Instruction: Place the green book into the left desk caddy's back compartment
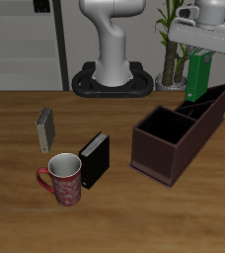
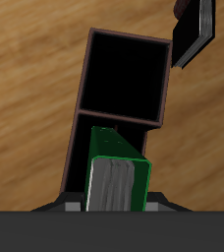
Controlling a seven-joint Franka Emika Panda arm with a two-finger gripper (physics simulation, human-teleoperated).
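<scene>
the green book (image 1: 196,77) is held upright, clamped by the gripper (image 1: 197,49), above the back compartment (image 1: 212,102) of the left desk caddy (image 1: 166,148). the carrying step seems nearly done; a straight descent into that section is called for next.

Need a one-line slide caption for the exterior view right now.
Gripper holds the thin bright-green book upright above the back compartment of the long dark-maroon desk caddy.
</scene>
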